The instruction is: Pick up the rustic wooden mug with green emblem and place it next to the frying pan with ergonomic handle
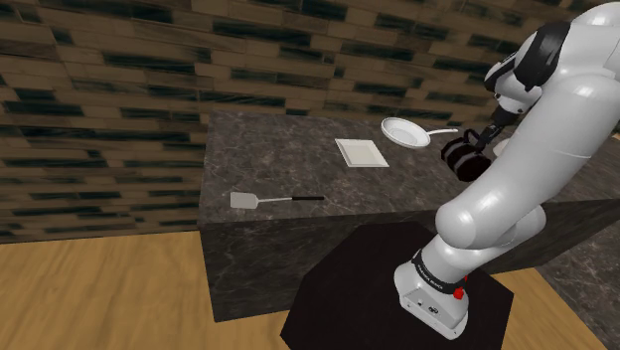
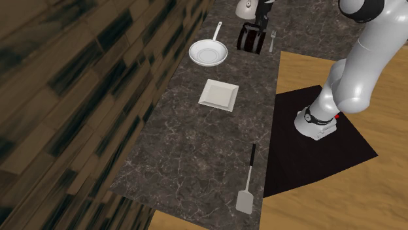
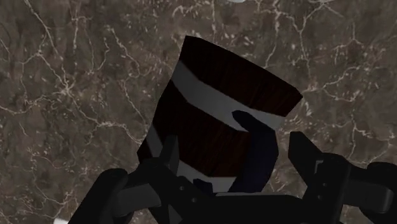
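Note:
A dark brown mug [image 3: 216,108] with white bands and a dark handle sits on the marble counter [image 3: 76,83], between my fingers. My gripper [image 3: 235,149] is open; its black fingers [image 3: 312,159] stand apart on either side of the mug without clasping it. In the second exterior view the mug [image 2: 251,37] rests just to the right of the white frying pan [image 2: 208,53], with my gripper [image 2: 260,19] directly above it. From the shoulder view the mug [image 1: 465,157] lies close to the pan's handle [image 1: 443,131], beside the pan [image 1: 405,131], under my gripper [image 1: 483,137].
A white square plate [image 2: 219,95] lies mid-counter and a spatula [image 2: 246,189] near the counter's front edge. A fork [image 2: 272,40] lies just beyond the mug, and a grey object [image 2: 245,8] stands behind it. Brick wall runs along the counter's back.

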{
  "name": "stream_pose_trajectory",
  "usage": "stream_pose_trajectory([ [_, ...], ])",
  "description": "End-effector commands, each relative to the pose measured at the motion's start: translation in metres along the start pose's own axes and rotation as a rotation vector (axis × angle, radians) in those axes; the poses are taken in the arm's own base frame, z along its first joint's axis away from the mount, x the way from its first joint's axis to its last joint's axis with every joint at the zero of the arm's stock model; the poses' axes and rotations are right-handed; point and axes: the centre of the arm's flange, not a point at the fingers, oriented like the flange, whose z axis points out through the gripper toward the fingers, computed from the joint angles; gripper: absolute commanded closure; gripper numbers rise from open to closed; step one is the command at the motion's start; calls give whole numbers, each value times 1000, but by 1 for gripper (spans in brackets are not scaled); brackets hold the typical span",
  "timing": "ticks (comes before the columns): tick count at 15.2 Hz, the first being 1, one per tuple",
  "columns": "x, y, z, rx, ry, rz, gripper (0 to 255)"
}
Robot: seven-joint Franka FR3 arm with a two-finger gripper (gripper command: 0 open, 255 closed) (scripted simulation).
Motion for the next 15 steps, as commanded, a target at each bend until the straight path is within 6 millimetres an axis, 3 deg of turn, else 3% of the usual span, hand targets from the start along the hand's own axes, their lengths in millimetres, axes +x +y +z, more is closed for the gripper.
stream_pose_trajectory([
  [1,-1,-4,1,33,-12,1,0],
  [2,-1,-6,1,33,-12,1,0],
  [3,-13,-5,18,35,-8,1,0],
  [7,-13,-3,-32,35,-8,1,0],
  [15,-13,-3,-32,35,-8,1,0],
])
